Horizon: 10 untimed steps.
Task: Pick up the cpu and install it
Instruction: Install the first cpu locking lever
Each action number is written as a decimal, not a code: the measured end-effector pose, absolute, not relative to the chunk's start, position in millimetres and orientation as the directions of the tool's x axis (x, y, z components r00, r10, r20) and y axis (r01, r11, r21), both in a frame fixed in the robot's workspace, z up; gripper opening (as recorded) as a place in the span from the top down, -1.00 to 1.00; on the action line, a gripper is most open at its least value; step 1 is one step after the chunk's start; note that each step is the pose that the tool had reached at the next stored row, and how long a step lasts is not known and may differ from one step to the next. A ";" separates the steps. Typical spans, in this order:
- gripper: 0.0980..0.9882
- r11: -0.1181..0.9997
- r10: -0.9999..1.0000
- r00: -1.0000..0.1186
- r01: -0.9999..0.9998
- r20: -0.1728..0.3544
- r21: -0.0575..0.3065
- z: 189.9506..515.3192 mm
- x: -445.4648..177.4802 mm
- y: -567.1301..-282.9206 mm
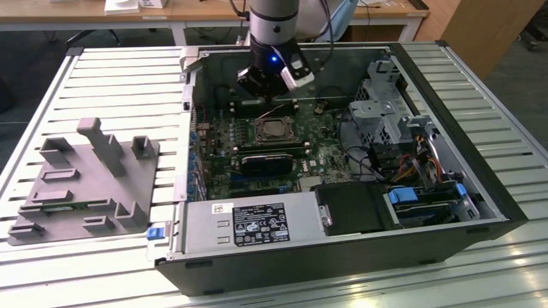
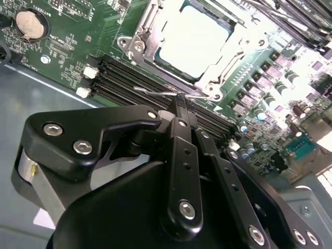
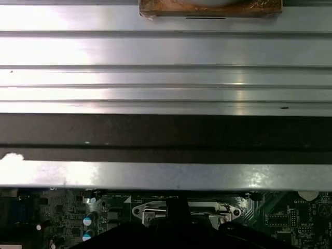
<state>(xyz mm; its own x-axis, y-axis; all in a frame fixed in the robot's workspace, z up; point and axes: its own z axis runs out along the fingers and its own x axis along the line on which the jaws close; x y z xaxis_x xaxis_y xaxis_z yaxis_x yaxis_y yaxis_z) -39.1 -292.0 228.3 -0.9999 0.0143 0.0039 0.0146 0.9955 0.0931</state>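
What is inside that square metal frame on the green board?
A shiny silver cpu sits inside the socket frame on the motherboard. The chip covers whatever lies under it. The gripper hovers beside the frame, holding nothing.

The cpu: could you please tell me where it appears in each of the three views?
Exterior view: the cpu sits in the socket frame at mid-board, close to the gripper.
Second wrist view: the cpu lies bright and silver inside the socket frame.
First wrist view: the socket frame shows; the cpu itself is hidden.
Shared landmark: the green motherboard.
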 end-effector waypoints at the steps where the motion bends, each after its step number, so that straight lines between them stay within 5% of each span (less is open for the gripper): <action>1: 0.98 0.996 0.014 -1.000 0.015 0.004 0.093 227.7 -38.3 -292.0; 10: 0.98 0.996 0.014 -1.000 0.015 0.005 0.093 221.2 -32.3 -290.4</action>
<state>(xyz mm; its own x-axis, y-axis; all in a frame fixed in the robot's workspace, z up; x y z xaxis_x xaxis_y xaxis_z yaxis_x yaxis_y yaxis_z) -32.3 -290.4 221.2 -0.9999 0.0144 0.0048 0.0148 0.9956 0.0930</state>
